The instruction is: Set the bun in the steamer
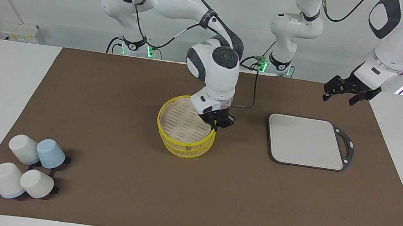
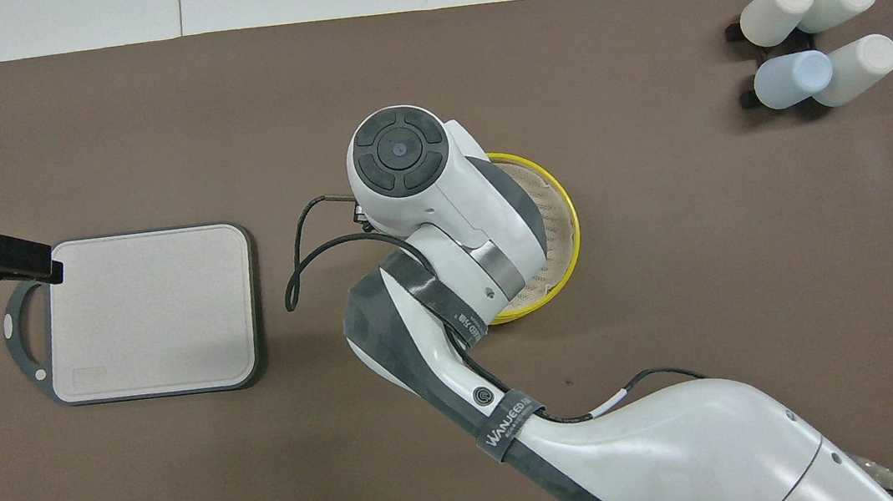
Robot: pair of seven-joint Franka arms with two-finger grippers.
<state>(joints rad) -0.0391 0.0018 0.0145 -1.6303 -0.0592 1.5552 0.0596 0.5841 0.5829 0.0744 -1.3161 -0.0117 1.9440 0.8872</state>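
The steamer (image 1: pixel 167 130), a two-tier bamboo basket with yellow rims, stands mid-mat; its woven lid is on, hiding the inside. My right gripper (image 1: pixel 217 125) is shut and low at the steamer's rim, on the side toward the left arm's end. It pinches the rim. In the overhead view the right arm's wrist covers that gripper and much of the steamer (image 2: pixel 566 212). The bun is out of view. My left gripper (image 1: pixel 346 94) hangs open in the air, holding nothing. From overhead the left gripper (image 2: pixel 45 269) is over the grey board's handle end.
A grey rectangular board (image 1: pixel 304 141) (image 2: pixel 151 309) with a dark handle lies toward the left arm's end. Several upturned cups (image 1: pixel 30 167) (image 2: pixel 813 32), white and one pale blue, sit on a rack at the mat's corner toward the right arm's end, farther from the robots.
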